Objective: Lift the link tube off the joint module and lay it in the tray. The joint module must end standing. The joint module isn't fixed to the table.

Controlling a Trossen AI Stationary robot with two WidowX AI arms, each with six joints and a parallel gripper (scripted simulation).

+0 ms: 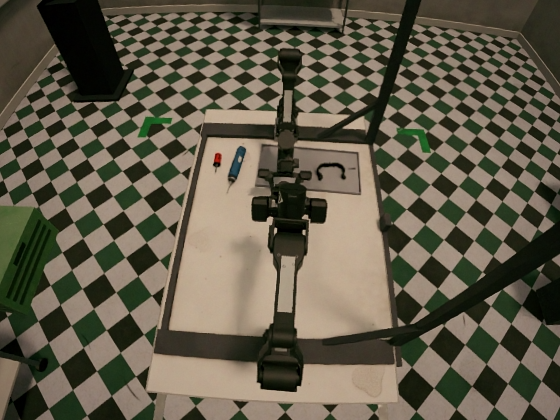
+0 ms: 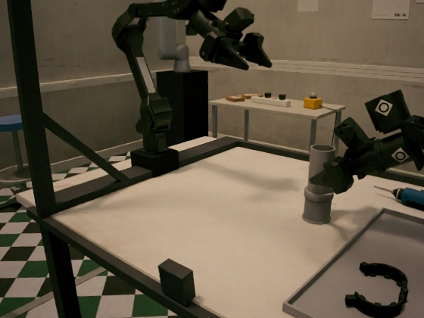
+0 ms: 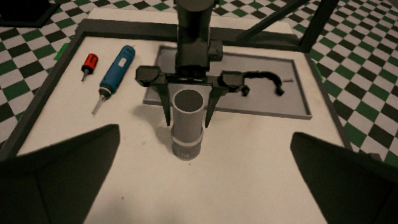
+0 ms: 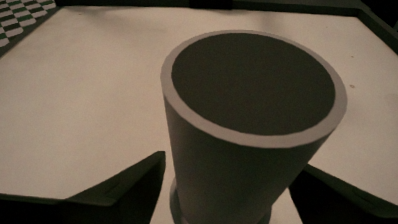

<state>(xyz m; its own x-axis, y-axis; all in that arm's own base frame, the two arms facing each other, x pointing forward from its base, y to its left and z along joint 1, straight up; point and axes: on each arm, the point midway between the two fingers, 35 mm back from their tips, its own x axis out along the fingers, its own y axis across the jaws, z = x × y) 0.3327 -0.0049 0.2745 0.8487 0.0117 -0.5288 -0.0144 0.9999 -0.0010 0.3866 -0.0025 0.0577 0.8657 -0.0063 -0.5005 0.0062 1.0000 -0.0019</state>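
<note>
The grey link tube (image 2: 322, 163) stands upright, seated in the joint module (image 2: 317, 208), a short grey collar on the white table. The left wrist view shows the link tube (image 3: 187, 112) and the module (image 3: 186, 149) from above. My right gripper (image 2: 326, 177) reaches in from the tray side. Its fingers stand open on either side of the tube, close to its wall, as the right wrist view (image 4: 230, 197) also shows. My left gripper (image 2: 242, 57) is wide open and empty, held back from the tube, and hides it in the top view (image 1: 289, 200).
The grey tray (image 1: 310, 170) (image 2: 378, 288) lies just behind the tube and holds a black curved clamp. A blue screwdriver (image 1: 237, 162) and a small red one (image 1: 217, 160) lie beside the tray. A small dark block (image 2: 176, 280) sits on the table's edge rail.
</note>
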